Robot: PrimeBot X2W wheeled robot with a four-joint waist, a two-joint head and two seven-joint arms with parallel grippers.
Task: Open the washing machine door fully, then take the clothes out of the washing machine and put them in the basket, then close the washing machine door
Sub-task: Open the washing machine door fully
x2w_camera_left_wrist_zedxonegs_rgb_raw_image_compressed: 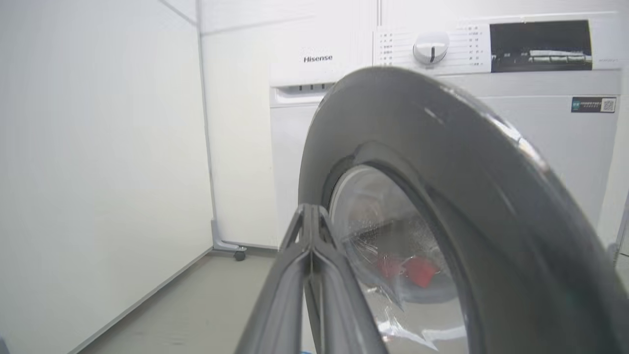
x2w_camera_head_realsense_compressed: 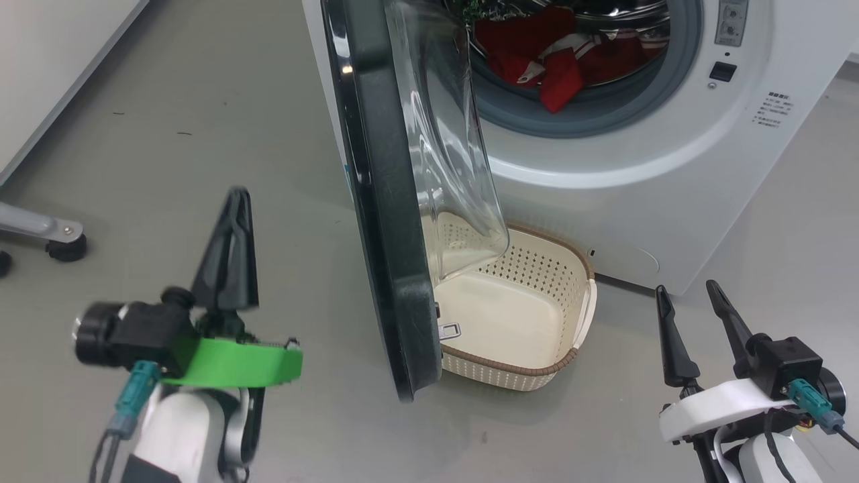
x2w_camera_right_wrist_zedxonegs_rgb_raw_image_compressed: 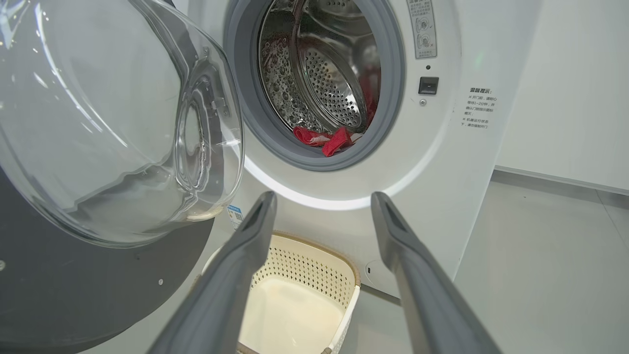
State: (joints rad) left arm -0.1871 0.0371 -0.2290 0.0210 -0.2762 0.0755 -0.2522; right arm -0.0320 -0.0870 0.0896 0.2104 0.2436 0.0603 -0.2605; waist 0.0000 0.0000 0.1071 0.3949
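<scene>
The washing machine [x2w_camera_head_realsense_compressed: 604, 174] stands ahead with its door [x2w_camera_head_realsense_compressed: 389, 221] swung out about halfway, edge-on in the head view, its glass bowl [x2w_camera_right_wrist_zedxonegs_rgb_raw_image_compressed: 108, 128] bulging toward the drum. Red clothes [x2w_camera_head_realsense_compressed: 550, 60] lie at the drum's mouth, over the grey seal [x2w_camera_right_wrist_zedxonegs_rgb_raw_image_compressed: 322, 157]. The cream basket [x2w_camera_head_realsense_compressed: 523, 315] sits on the floor below the opening and holds nothing. My left gripper [x2w_camera_head_realsense_compressed: 236, 201] is shut on nothing, left of the door's black rim [x2w_camera_left_wrist_zedxonegs_rgb_raw_image_compressed: 442, 162] and apart from it. My right gripper [x2w_camera_head_realsense_compressed: 688, 295] stands open at the lower right, its fingers [x2w_camera_right_wrist_zedxonegs_rgb_raw_image_compressed: 408, 255] pointing at the basket and drum.
A white wall [x2w_camera_left_wrist_zedxonegs_rgb_raw_image_compressed: 98, 172] runs along the left side. A wheeled metal leg [x2w_camera_head_realsense_compressed: 60, 245] stands on the grey floor at the far left. Another white cabinet with a caster [x2w_camera_left_wrist_zedxonegs_rgb_raw_image_compressed: 239, 255] sits beside the machine. Open floor [x2w_camera_head_realsense_compressed: 772, 221] lies to the right of the machine.
</scene>
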